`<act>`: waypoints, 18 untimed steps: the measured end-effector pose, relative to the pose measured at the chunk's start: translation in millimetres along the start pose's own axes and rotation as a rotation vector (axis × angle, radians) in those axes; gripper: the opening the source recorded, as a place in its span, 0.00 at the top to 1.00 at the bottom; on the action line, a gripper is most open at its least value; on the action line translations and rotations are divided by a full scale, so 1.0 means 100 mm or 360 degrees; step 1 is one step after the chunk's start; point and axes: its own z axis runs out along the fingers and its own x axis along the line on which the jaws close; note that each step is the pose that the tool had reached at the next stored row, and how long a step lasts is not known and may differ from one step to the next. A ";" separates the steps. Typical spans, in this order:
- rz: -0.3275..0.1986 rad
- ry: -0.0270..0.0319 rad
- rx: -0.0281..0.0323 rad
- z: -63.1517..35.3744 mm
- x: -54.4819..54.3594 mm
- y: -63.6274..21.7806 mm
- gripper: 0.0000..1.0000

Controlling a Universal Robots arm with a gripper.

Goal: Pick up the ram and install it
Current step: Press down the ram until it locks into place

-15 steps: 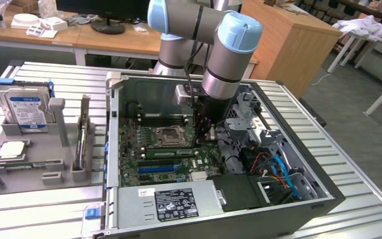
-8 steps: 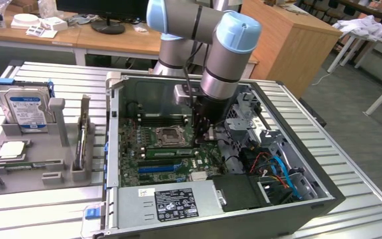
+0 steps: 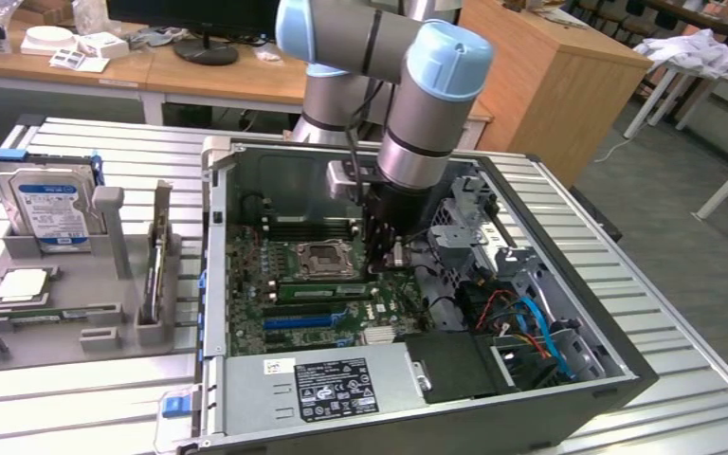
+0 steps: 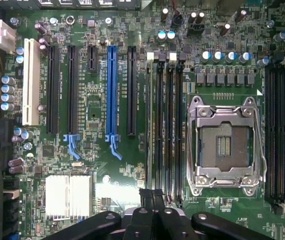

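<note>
Starting at the exterior view's left, we are looking at a ribbed metal table [image 3: 86, 408] carrying a matte grey moulded fixture [image 3: 86, 332]. A silver hard drive [image 3: 45, 204] is standing upright in it, wearing a blue label whose print we are not managing to read, and a flat square processor [image 3: 20, 284] is lying just in front.

Moving right, the open computer case [image 3: 591, 379] is lying on its side, exposing a green motherboard [image 3: 257, 327]. Along its near edge a boxy silver power supply [image 3: 377, 365] is showing a black sticker [image 3: 335, 389] with tiny white marks that we cannot read.

On the board, the ram [image 3: 319, 286] is sitting on edge as a long, thin green strip in the black memory slots, just beside the square metal-framed socket [image 3: 326, 258]. In the wrist view the ram [image 4: 149, 125] is appearing edge-on, between the long black expansion slots and that socket [image 4: 225, 145]; a blue slot [image 4: 112, 90] and a white one [image 4: 31, 82] are lying further off.

The grey and pale-blue arm [image 3: 434, 104] is reaching down into the case. Its gripper [image 3: 390, 258] is hanging over one end of the ram, its jaws pressed together [image 4: 152, 196]. They are not pinching the stick; we cannot tell whether they are touching its edge.

Further right, blue and orange cables [image 3: 535, 322] are curling through the case.
</note>
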 end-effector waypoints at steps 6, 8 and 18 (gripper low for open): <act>0.0000 0.00000 0.00017 0.003 0.00 0.088 0.89; 0.0000 -0.00001 0.00025 0.004 0.00 0.123 0.89; 0.0000 -0.00001 0.00050 0.009 0.00 0.311 0.89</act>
